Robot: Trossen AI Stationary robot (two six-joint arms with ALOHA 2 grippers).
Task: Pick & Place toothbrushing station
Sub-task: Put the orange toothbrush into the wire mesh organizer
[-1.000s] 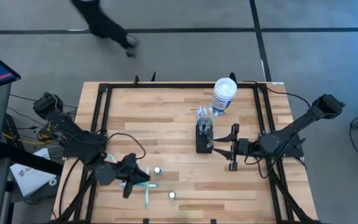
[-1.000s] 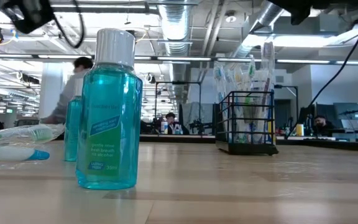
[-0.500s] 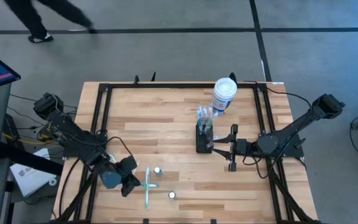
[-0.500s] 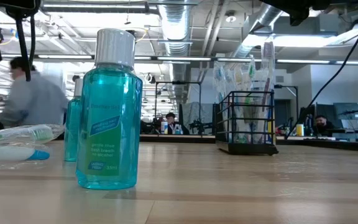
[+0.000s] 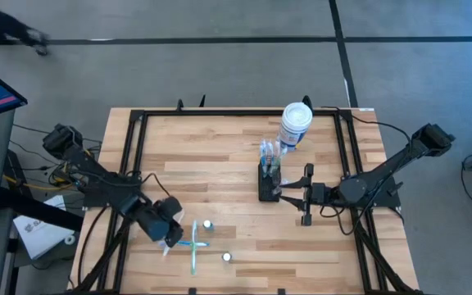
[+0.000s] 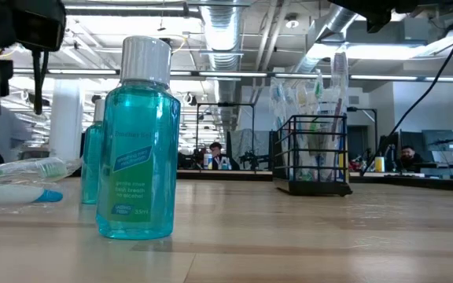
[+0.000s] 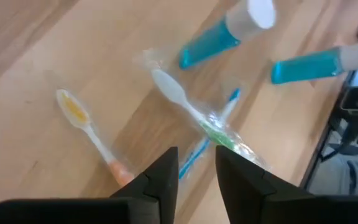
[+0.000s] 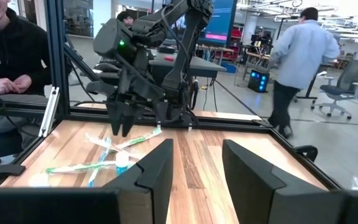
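Observation:
The toothbrushing station [image 5: 269, 182] is a small black wire caddy [image 6: 311, 157] standing upright on the wooden table, with several toothbrushes sticking up from it. My right gripper [image 5: 283, 195] is open at its right side, pointing level and higher than the caddy, with nothing between its fingers [image 8: 194, 168]. My left gripper [image 5: 170, 239] is near the table's front left, open by a narrow gap [image 7: 196, 177]. It points steeply down over loose toothbrushes [image 7: 194, 115] lying flat on the table.
Two blue mouthwash bottles [image 5: 208, 224] [image 5: 226, 257] stand by the loose toothbrushes; one fills the low view [image 6: 138, 141]. A white canister [image 5: 295, 124] stands behind the caddy. A black frame [image 5: 138, 156] borders the table. People sit and walk beyond the table [image 8: 294, 56].
My left gripper has come down a little and tipped from nearly level to steeply downward over the loose toothbrushes, rolling as it did. The toothbrushes, bottles and caddy have kept their places. A person beyond the far edge has walked off to the left.

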